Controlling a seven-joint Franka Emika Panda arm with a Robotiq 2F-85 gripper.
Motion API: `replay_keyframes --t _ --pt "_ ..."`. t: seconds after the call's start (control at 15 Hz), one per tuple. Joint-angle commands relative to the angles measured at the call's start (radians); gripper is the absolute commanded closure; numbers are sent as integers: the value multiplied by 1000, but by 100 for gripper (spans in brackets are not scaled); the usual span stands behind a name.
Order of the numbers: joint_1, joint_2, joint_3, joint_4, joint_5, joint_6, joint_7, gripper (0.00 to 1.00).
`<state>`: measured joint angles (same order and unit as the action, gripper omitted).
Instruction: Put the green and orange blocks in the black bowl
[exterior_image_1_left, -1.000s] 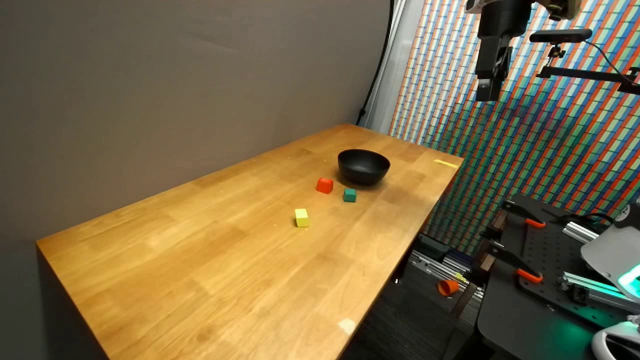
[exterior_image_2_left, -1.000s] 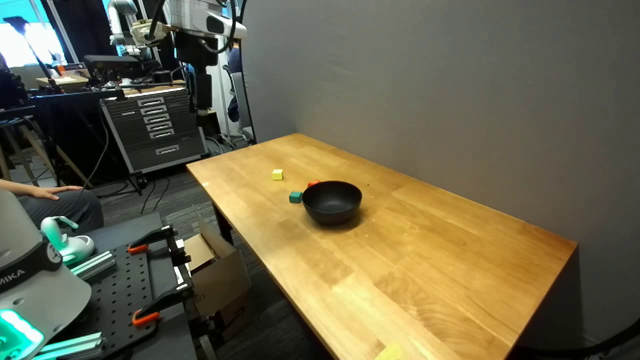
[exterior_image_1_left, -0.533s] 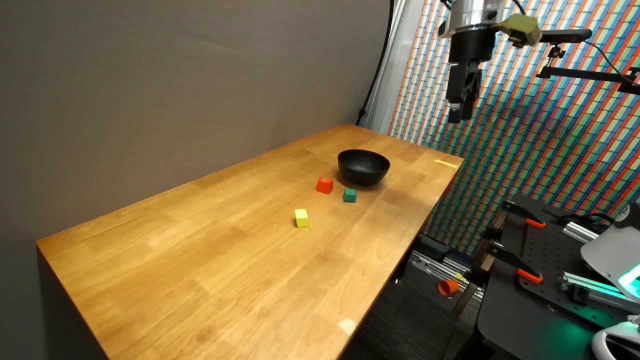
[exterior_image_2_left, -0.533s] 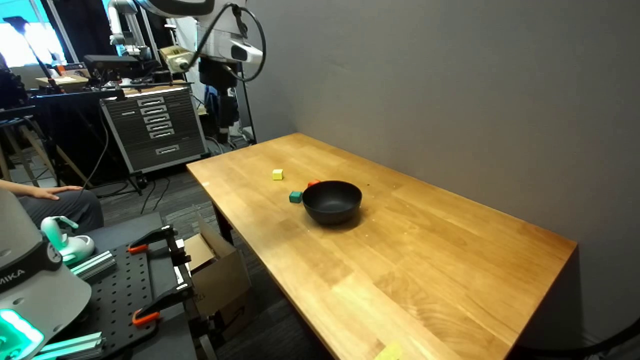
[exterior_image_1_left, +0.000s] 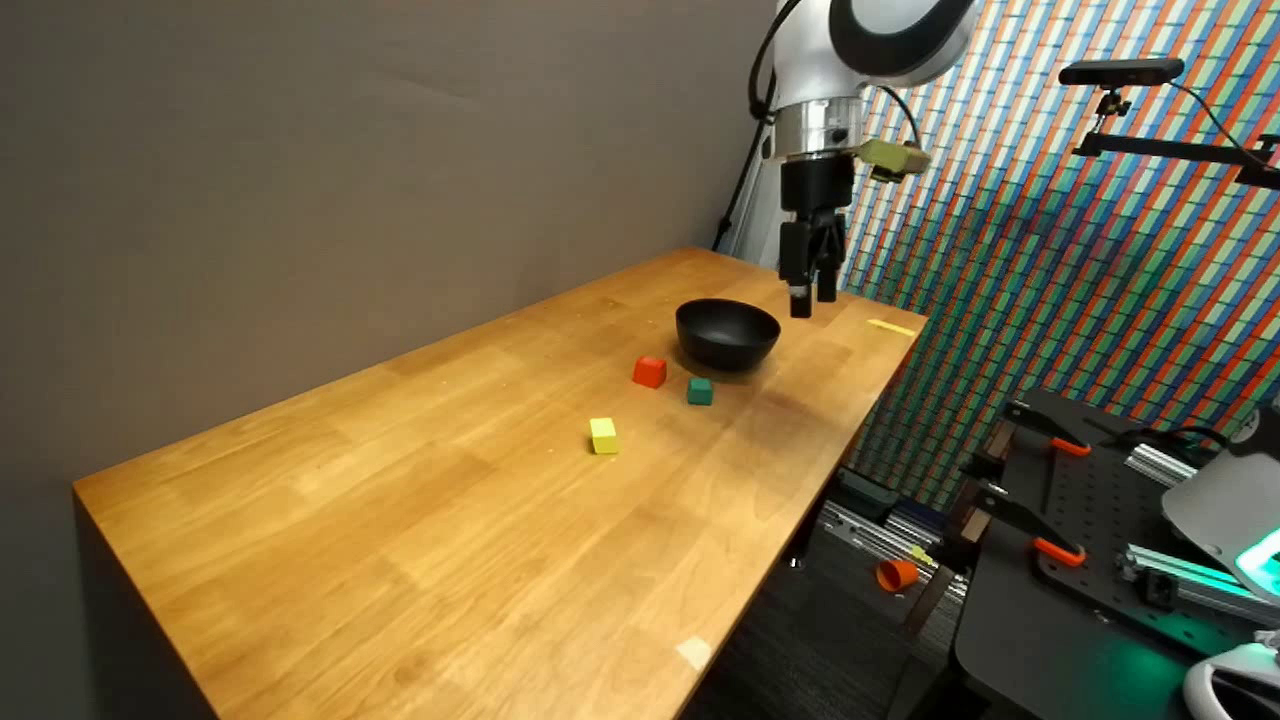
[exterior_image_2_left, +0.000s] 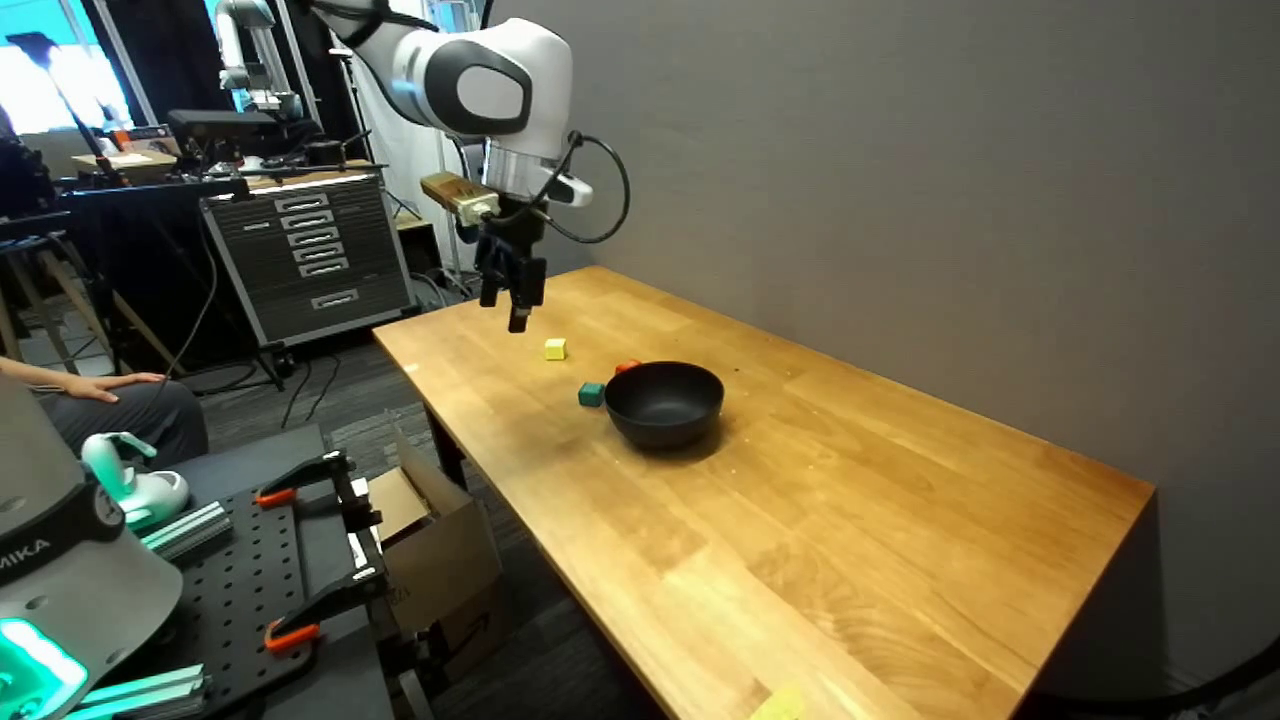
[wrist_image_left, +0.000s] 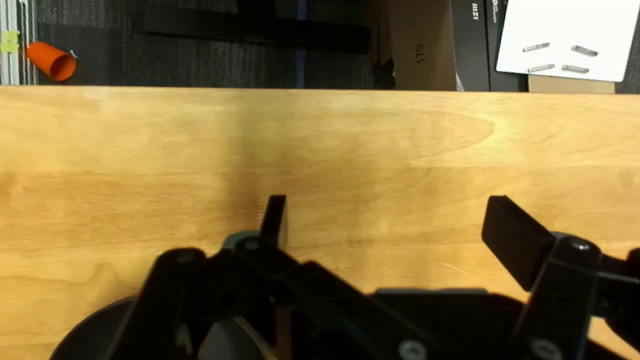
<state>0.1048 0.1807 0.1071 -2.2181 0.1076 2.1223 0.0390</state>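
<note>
The green block (exterior_image_1_left: 700, 391) and the orange block (exterior_image_1_left: 650, 372) both sit on the tabletop (exterior_image_1_left: 450, 520) outside the black bowl (exterior_image_1_left: 727, 335), near its wall but apart from it, so neither is placed yet. Your claw (wrist_image_left: 386, 220) hangs above the tabletop, off to one side of the bowl, its fingers (wrist_image_left: 515, 240) spread wide with nothing between them. Reaching for a block looks to be the step in hand; I'd judge green the simpler first pick. Shift across until you are over it, then turn the claw so both fingers land on faces that don't point at the bowl; otherwise one may catch the rim and shove it. Go down slowly, since the orange block sits near the green one and could be nudged. Neither block can be made out in the wrist view, so steer by both exterior views. Leave the yellow cube (exterior_image_1_left: 604, 436), farther from the bowl, alone.
</note>
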Motion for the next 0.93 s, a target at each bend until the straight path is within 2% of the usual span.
replay_keyframes --t 0.0,0.4,0.87 --pt "1 179 -3 162 -31 -9 -36 0" --pt "-8 383 -3 332 -38 1 -105 0" --pt "4 505 -14 445 -71 83 -102 0"
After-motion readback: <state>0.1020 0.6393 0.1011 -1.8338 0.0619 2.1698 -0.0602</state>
